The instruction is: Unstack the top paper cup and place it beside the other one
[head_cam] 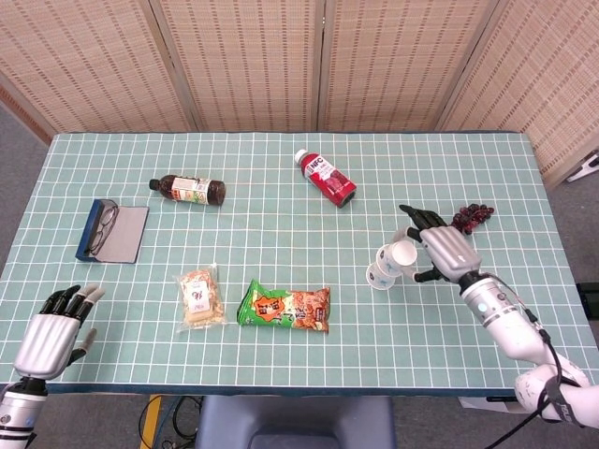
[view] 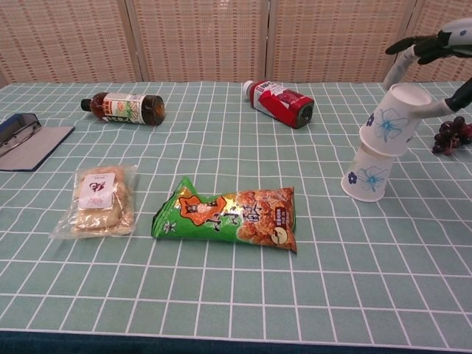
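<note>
While the green gridded table [head_cam: 281, 187] carries both inverted cups right of its middle, the right hand [head_cam: 447, 251] grips the white flower-printed top paper cup [view: 397, 118], half lifted and tilted rightward off the lower paper cup [view: 366, 177]. Unstacking seems underway; next, lift clear and set beside. The left hand [head_cam: 54, 329] rests open-fingered, holding nothing.

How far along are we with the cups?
Partly done: the right robot hand holds the top cup, lifted most of the way off the bottom cup, though the two still seem to overlap. Left: pull it clear and set it on the table beside the bottom cup.
</note>
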`<state>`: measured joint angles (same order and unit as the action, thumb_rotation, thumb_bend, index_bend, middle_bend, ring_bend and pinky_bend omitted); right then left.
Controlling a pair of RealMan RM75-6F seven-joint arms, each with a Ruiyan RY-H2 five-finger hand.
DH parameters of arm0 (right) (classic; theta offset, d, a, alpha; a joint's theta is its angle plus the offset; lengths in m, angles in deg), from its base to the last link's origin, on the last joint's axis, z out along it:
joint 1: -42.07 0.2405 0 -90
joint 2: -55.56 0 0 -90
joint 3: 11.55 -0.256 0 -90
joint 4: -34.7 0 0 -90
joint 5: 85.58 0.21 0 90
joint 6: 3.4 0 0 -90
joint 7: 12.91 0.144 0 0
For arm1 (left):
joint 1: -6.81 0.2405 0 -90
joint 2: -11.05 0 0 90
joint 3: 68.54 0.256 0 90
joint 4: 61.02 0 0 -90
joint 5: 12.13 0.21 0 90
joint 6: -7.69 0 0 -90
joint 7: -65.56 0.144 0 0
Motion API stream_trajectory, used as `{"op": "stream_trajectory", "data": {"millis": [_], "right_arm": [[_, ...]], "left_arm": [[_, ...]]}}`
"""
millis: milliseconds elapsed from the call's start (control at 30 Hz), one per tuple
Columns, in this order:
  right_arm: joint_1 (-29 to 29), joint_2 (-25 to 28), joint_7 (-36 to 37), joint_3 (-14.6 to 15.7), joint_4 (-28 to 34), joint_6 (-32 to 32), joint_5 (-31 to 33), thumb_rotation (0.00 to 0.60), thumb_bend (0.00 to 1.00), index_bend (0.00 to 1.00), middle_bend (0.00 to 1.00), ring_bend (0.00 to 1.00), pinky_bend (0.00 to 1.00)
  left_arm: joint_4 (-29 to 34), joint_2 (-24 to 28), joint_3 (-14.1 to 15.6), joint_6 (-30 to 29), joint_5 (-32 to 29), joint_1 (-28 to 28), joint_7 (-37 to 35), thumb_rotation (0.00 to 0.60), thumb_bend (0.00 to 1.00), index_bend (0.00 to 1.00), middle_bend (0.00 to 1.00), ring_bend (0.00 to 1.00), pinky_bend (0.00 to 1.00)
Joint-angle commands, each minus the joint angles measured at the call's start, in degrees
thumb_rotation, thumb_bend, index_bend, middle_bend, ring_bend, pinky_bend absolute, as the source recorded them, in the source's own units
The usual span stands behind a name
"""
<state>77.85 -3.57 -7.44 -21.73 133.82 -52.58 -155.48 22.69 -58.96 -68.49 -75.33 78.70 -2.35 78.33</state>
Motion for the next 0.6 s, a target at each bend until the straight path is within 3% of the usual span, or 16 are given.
{"op": "stream_trajectory", "data": {"millis": [33, 333, 600], "right_arm": [[-1.4, 2.8, 0.4, -0.5, 2.4, -1.9, -0.4, 0.600, 0.28, 0.33, 0.00, 0.00, 0.00], [-4.5, 7.4, 3.3, 0.4, 3.4, -3.7, -1.7, 0.600, 0.28, 0.33, 0.00, 0.00, 0.00], [-6.3, 6.1, 8.2, 2.4, -1.8, -2.9, -3.9, 0.600, 0.28, 0.33, 0.00, 0.00, 0.00]], "left_arm": [[-0.2, -0.2, 0.0, 0.5, -0.2, -0.2, 0.2, 0.600, 0.40, 0.21, 0.19, 0.15, 0.17], [-0.7, -0.8, -0.4, 1.1, -1.2, -0.4, 0.9, 0.600, 0.40, 0.21, 0.19, 0.15, 0.17], [-0.9, -1.2, -0.6, 1.9, -2.3, -0.6, 1.7, 0.600, 0.40, 0.21, 0.19, 0.15, 0.17]]}}
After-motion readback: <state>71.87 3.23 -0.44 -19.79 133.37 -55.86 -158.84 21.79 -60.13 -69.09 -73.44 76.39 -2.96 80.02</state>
